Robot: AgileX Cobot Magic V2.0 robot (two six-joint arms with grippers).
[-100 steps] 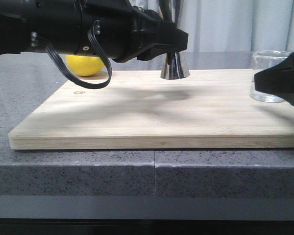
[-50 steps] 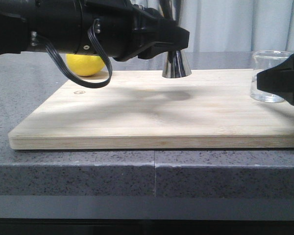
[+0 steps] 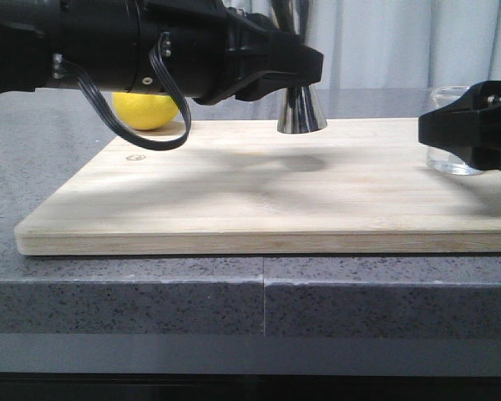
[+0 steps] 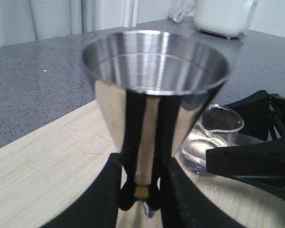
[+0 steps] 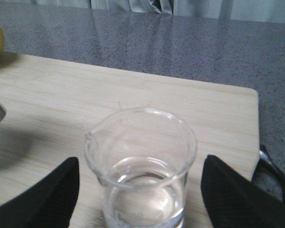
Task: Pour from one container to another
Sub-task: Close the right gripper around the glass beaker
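Small clear glass beaker (image 5: pixel 141 166) stands between the right gripper's (image 5: pixel 140 190) wide fingers; left gripper (image 4: pixel 141 190) clamps the shiny steel hourglass jigger (image 4: pixel 154 99) at board's (image 3: pixel 234 192) twelve o'clock.

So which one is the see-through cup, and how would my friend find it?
Look at the big wooden board on the grey counter, then go to its right end. There, between the right gripper's open black fingers, stands the small glass beaker. It is clear with a pouring lip, unlike the shiny steel jigger and the yellow lemon.
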